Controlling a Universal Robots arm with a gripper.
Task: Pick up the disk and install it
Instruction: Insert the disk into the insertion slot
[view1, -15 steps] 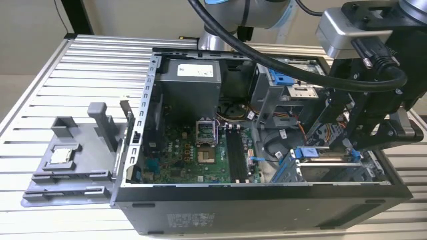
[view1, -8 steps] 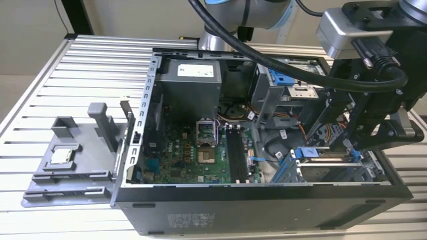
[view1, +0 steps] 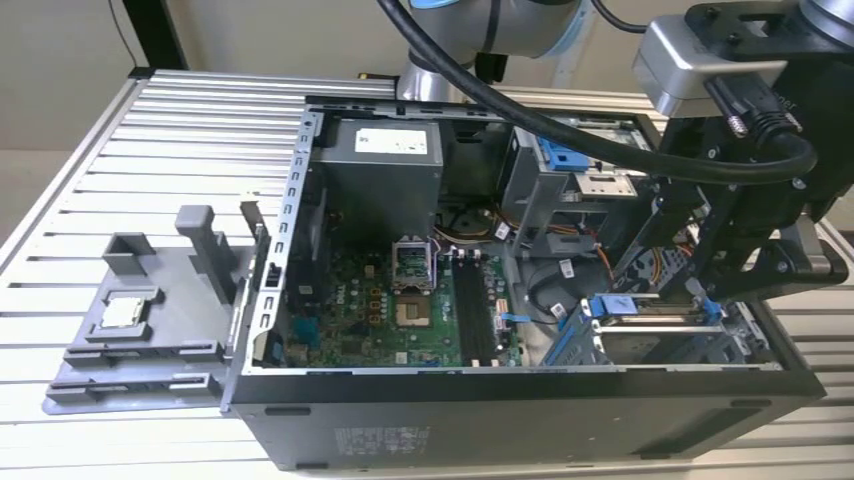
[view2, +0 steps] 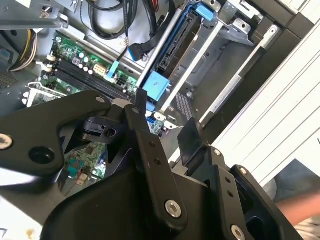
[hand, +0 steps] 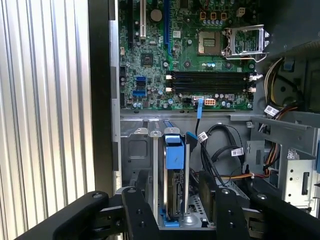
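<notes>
The disk (hand: 172, 197) stands on edge in the drive cage (hand: 131, 150) at the corner of the open computer case. It is silver-grey, held in a blue plastic frame with a blue tab (hand: 172, 152) on its end. My gripper (hand: 175, 177) is open, one black finger on each side of the disk with a gap to it. In the second wrist view the gripper (view2: 165, 120) hangs just over the blue tab (view2: 156, 86). In the exterior view the disk's blue tab (view1: 611, 306) lies in the cage at the case's right end, under the arm's black linkage.
The case (view1: 534, 400) lies open on a slatted metal table (view1: 160, 150). Beside the cage are the motherboard (hand: 150, 60), memory slots (hand: 210, 82) and loose cables (hand: 220, 150). A grey fixture (view1: 134, 330) holding a small silver chip (view1: 128, 310) sits at the exterior view's left. A hand (view2: 300, 207) shows by the table.
</notes>
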